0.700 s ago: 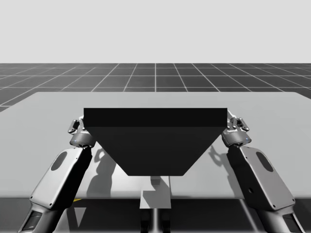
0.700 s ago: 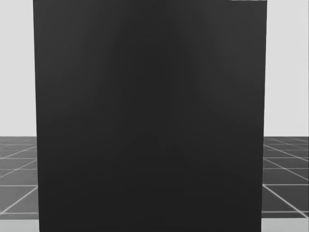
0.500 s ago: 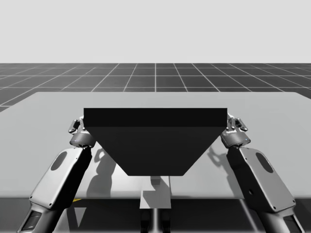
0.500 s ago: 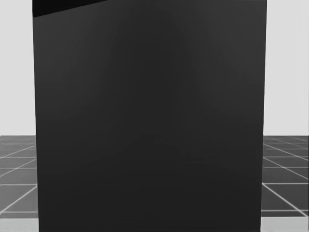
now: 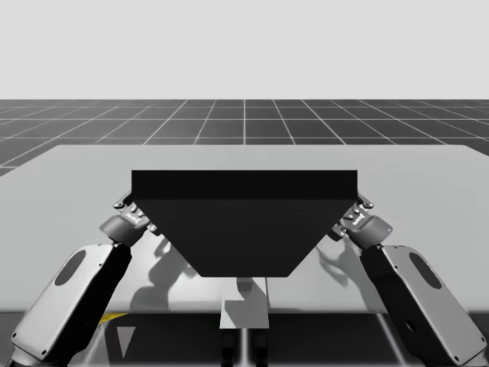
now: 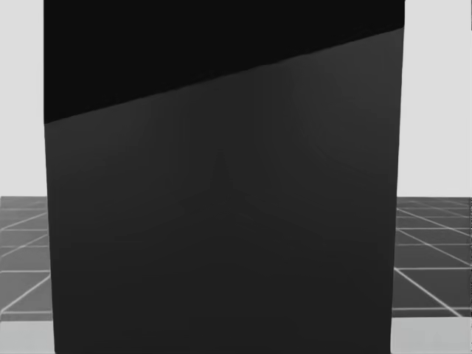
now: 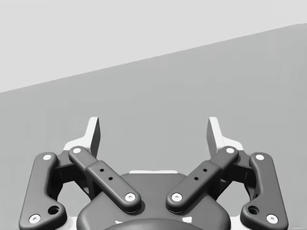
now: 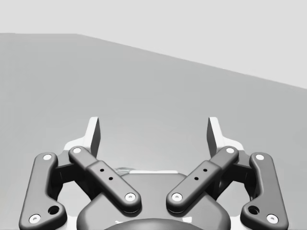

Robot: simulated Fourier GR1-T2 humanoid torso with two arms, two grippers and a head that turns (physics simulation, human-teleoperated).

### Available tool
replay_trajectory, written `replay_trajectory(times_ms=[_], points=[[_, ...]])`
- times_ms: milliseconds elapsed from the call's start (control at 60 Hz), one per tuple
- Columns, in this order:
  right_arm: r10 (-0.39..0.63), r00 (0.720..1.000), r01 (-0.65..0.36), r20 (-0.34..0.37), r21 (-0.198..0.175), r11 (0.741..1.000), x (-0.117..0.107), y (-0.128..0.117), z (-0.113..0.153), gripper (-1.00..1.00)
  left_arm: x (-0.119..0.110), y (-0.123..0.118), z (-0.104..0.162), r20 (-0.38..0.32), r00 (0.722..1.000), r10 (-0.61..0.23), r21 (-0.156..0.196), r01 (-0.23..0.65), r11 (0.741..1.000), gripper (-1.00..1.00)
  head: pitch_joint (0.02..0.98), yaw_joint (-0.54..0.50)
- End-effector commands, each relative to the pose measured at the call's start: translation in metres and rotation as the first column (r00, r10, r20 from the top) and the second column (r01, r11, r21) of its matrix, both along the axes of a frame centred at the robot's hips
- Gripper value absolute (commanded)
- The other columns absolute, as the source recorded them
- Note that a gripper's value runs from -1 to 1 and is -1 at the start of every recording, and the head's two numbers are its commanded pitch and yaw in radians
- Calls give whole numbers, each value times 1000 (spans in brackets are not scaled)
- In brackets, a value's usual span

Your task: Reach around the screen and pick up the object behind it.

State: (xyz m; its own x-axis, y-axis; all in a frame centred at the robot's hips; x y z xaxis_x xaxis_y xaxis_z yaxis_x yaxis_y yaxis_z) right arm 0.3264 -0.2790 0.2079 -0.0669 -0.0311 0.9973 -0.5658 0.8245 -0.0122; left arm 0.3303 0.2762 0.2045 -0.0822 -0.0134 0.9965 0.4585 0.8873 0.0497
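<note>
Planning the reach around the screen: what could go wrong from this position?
The left end effector and right end effector, both open, sit close beside the screen; an inward swing could knock it. The object is hidden behind the screen, so the reach over the table would likely be blind.

Light is even and flat, falling from above; the table (image 5: 428, 176) shows soft grey with a bright sheen near its front edge; my left arm (image 5: 76, 290) and right arm (image 5: 416, 290) cast dim shadows on it beside the black screen (image 5: 244, 229); in the head view a darker band slants across the screen's upper face.
</note>
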Motion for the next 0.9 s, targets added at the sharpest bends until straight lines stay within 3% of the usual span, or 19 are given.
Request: replay_trajectory(times_ms=[17,67,200,283,367,517,567,733,900], points=[[144,990,-144,-6,-19,989,-16,9,-1,-1000,-20,-7,8,-5,986,-165,19,165,986,-1000,93,-29],[153,988,-154,-17,-16,988,-18,8,-1,-1000,-24,-8,8,-17,980,-197,18,197,980,-1000,93,-30],[156,985,-156,-77,1,988,-28,0,-3,-1000,-36,-14,3,-47,964,-263,107,266,958,-1000,102,-38],[157,981,-157,-112,4,988,-33,-5,-9,-1000,-40,-15,-4,-58,960,-274,127,279,952,-1000,109,-44],[140,983,-144,-118,-21,989,-37,-8,-14,-1000,-42,-15,-10,-66,957,-282,125,288,949,-1000,112,-49],[123,978,-128,-166,-19,992,-41,-10,-28,-1000,-41,-18,-18,-78,956,-284,131,292,947,-1000,117,-52],[108,978,-116,-180,-36,993,-41,-9,-32,-1000,-41,-19,-19,-79,954,-290,130,298,946,-1000,119,-52],[90,972,-104,-216,-52,993,-25,-8,-47,-1000,-41,-21,-20,-76,952,-296,135,304,943,-1000,125,-60],[100,973,-120,-209,-86,989,-5,-1,-54,-1000,-41,-22,-22,-70,952,-297,139,304,942,-1000,130,-62]])
